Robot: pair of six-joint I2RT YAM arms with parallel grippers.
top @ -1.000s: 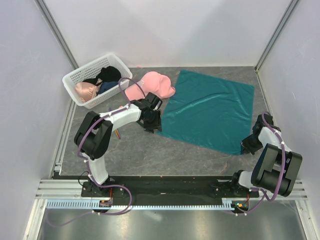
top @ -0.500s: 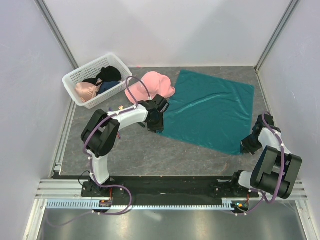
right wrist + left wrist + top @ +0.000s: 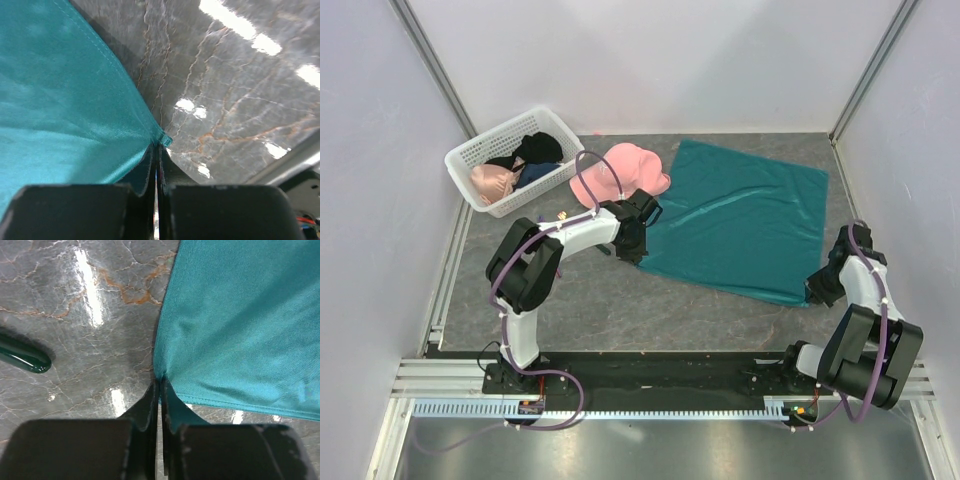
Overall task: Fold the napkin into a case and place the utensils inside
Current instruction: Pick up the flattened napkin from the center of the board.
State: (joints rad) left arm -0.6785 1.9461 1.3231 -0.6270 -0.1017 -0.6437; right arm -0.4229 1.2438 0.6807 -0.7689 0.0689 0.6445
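My right pincer (image 3: 156,150) is clamped on the near right corner of the napkin (image 3: 740,220), arm folded low. My left pincer (image 3: 159,390) pinches its left corner, arm stretched forward. The napkin lies spread flat on the desk (image 3: 590,300), with a cap (image 3: 620,170) and basket (image 3: 480,142) beyond.

The napkin (image 3: 740,220) is finely woven teal cloth with a satin sheen and a stitched hem. The table (image 3: 610,300) looks like glossy grey marbled stone. At ten o'clock, the basket (image 3: 485,135) is white latticed plastic and the cap (image 3: 625,170) is matt pink fabric. The dark green handle (image 3: 22,356) is glossy.
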